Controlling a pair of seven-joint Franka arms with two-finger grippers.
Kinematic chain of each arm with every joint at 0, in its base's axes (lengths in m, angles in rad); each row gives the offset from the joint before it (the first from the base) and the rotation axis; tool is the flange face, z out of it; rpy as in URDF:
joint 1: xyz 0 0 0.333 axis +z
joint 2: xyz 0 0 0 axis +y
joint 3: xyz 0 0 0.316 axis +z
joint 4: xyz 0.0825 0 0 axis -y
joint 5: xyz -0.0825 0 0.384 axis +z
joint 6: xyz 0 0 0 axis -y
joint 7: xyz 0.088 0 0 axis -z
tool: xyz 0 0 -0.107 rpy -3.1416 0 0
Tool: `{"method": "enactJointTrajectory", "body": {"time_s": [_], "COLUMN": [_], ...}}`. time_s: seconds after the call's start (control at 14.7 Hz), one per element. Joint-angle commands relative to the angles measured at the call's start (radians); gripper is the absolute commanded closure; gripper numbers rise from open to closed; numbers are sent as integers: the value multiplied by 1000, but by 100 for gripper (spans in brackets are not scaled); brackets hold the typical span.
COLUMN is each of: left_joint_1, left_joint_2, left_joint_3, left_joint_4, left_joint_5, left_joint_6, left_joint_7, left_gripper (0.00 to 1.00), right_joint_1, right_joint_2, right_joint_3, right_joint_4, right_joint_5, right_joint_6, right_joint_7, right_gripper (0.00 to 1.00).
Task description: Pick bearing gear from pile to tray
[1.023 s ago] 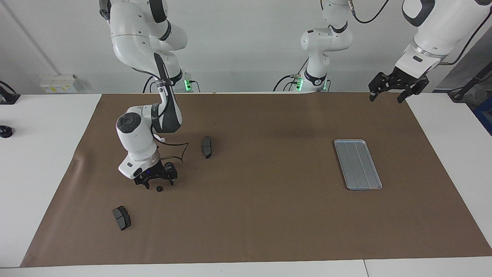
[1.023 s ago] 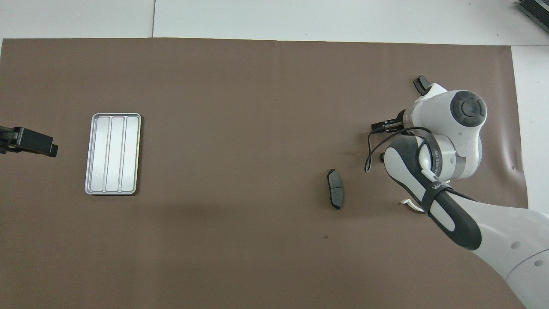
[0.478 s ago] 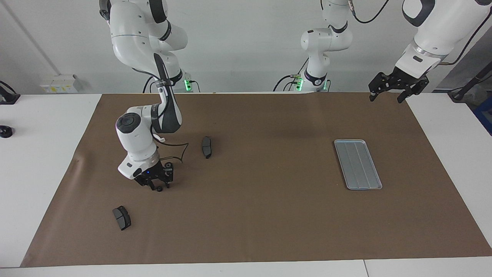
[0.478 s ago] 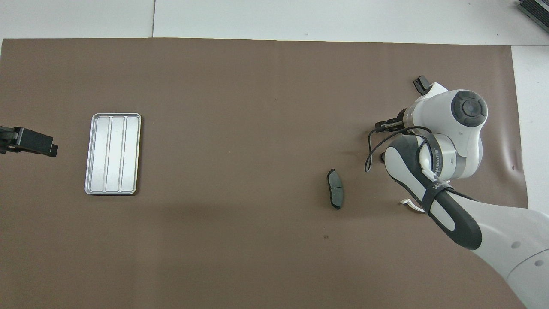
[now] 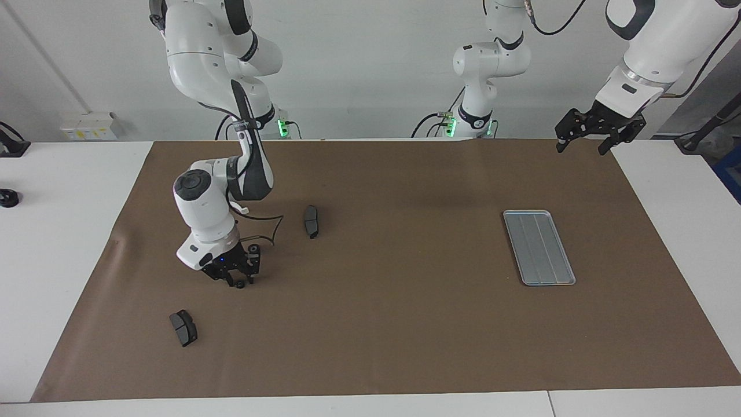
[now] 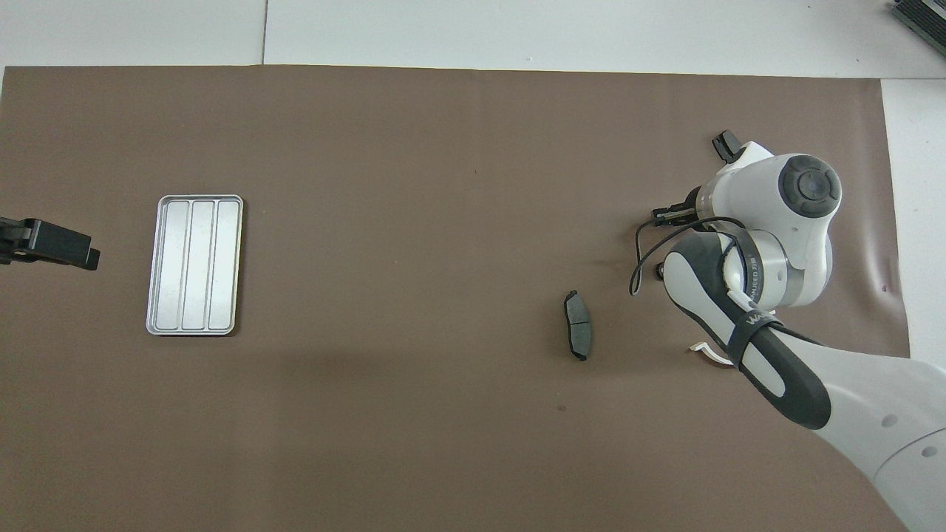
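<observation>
A small black bearing gear (image 5: 239, 284) lies on the brown mat at the right arm's end of the table. My right gripper (image 5: 237, 282) stands low over it, pointing down, its fingers half open around the gear. In the overhead view the right arm's wrist (image 6: 783, 214) hides the gear. Of the pile, two dark grey pads show, one (image 5: 311, 221) beside the right arm and one (image 5: 183, 328) farther from the robots. The silver tray (image 5: 539, 248) lies at the left arm's end. My left gripper (image 5: 581, 146) waits open, raised over the mat's corner near the robots.
A white half-ring bracket (image 6: 706, 353) peeks out from under the right forearm. The brown mat (image 5: 405, 324) covers most of the white table. A black cable (image 5: 272, 229) loops from the right wrist down onto the mat near the pad.
The right gripper's fingers have closed in from wide open to about half open. The gear has stayed in place on the mat. The left arm has not moved.
</observation>
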Motion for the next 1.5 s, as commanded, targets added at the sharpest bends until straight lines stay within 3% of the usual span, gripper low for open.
{"method": "enactJointTrajectory", "body": {"time_s": [0.0,0.55,0.61,0.75,1.16,1.43], "left_joint_1": [13,13,13,13,13,13], "left_joint_2": [-19,-19,-19,-19,-19,-19], "left_joint_3": [-7,-7,-7,-7,-7,-7], "left_joint_4": [-19,-19,-19,-19,-19,-19], "left_joint_5": [3,3,3,3,3,3], "left_joint_6": [-4,-4,-4,-4,-4,-4], "left_joint_7": [7,7,7,7,7,7], "left_gripper": [0,0,0,0,0,0], "right_joint_1": [-11,-11,-11,-11,-11,53], "right_joint_2": [14,9,9,9,8,-14], "right_joint_3": [6,6,6,6,6,6], "right_joint_4": [-1,-6,-6,-6,11,178], "right_joint_5": [18,18,16,16,18,15], "right_joint_6": [9,-14,-14,-16,-45,-253], "right_joint_7": [-30,-36,-36,-33,-25,149], "right_gripper": [52,53,59,100,100,100]}}
